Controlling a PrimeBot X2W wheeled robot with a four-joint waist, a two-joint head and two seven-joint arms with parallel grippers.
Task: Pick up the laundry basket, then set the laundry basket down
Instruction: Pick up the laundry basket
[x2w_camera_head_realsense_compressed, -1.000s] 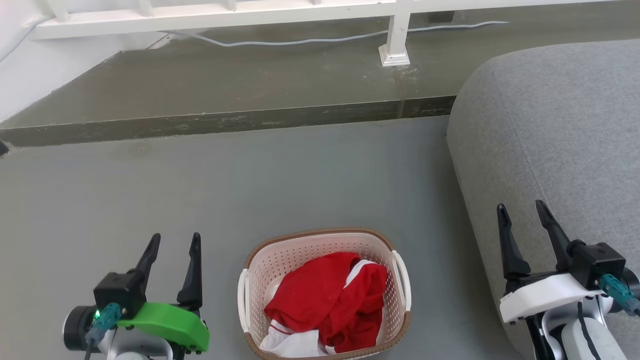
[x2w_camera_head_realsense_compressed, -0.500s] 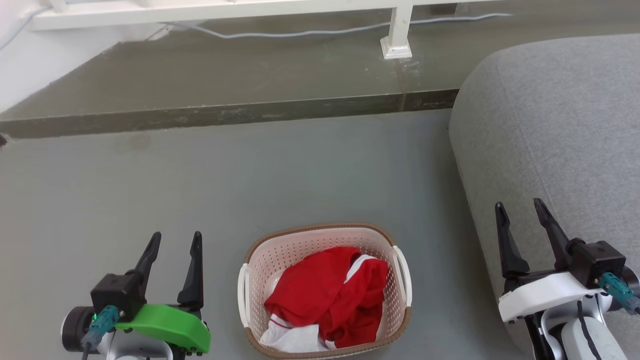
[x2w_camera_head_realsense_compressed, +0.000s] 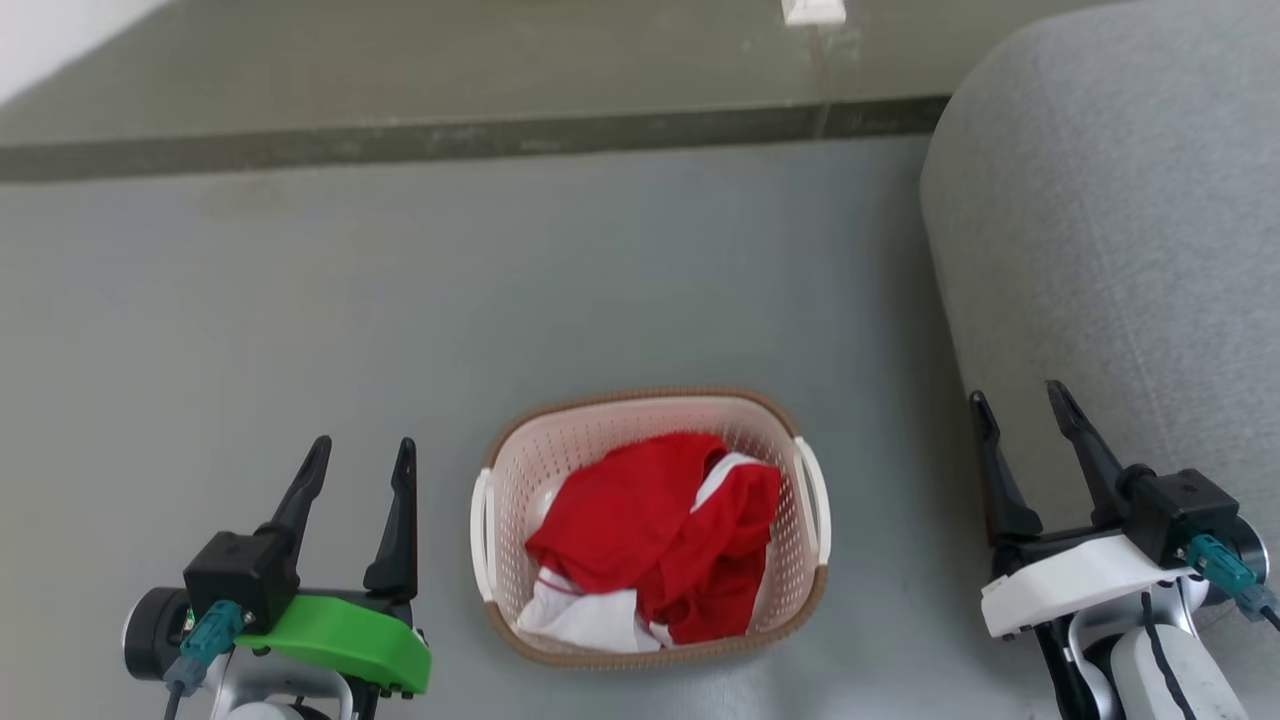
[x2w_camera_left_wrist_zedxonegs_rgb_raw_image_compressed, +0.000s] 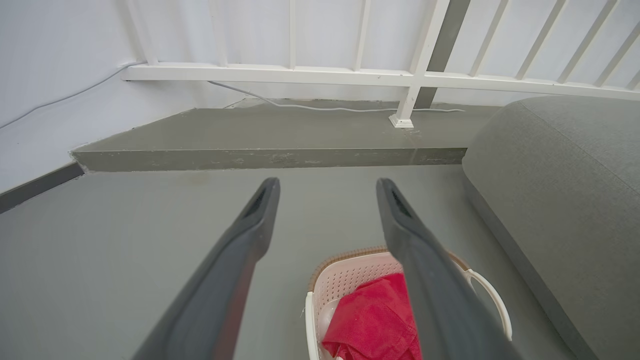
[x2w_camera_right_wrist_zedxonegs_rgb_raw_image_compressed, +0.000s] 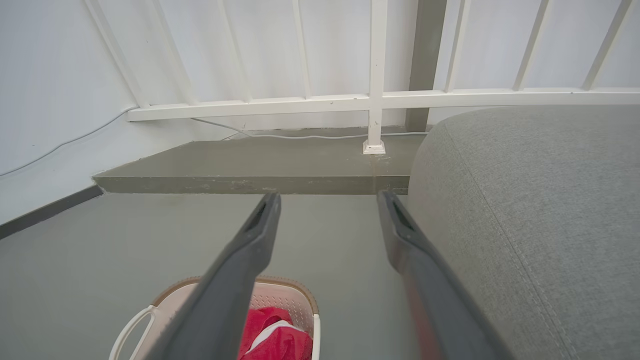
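The laundry basket (x2w_camera_head_realsense_compressed: 560, 445) stands on the grey floor at the lower middle of the head view, pale pink-beige with a brown rim and two white side handles. Red and white clothes (x2w_camera_head_realsense_compressed: 650, 540) lie in it. My left gripper (x2w_camera_head_realsense_compressed: 363, 452) hangs open to its left, apart from it. My right gripper (x2w_camera_head_realsense_compressed: 1018, 399) hangs open to its right, over the sofa's edge. In the left wrist view the laundry basket (x2w_camera_left_wrist_zedxonegs_rgb_raw_image_compressed: 345, 280) shows low between and behind my open fingers (x2w_camera_left_wrist_zedxonegs_rgb_raw_image_compressed: 250, 230). The right wrist view has the laundry basket (x2w_camera_right_wrist_zedxonegs_rgb_raw_image_compressed: 285, 295) at the bottom left.
A grey sofa (x2w_camera_head_realsense_compressed: 1120, 230) fills the right side, close to my right arm. A raised floor step (x2w_camera_head_realsense_compressed: 450, 140) runs across the far side. A white railing (x2w_camera_left_wrist_zedxonegs_rgb_raw_image_compressed: 350, 75) with a post and a loose cable (x2w_camera_left_wrist_zedxonegs_rgb_raw_image_compressed: 325, 107) stands on that step.
The head camera has tilted down, so the whole picture shifted up and the railing left it. The basket stands where it was. Both grippers stay open at either side.
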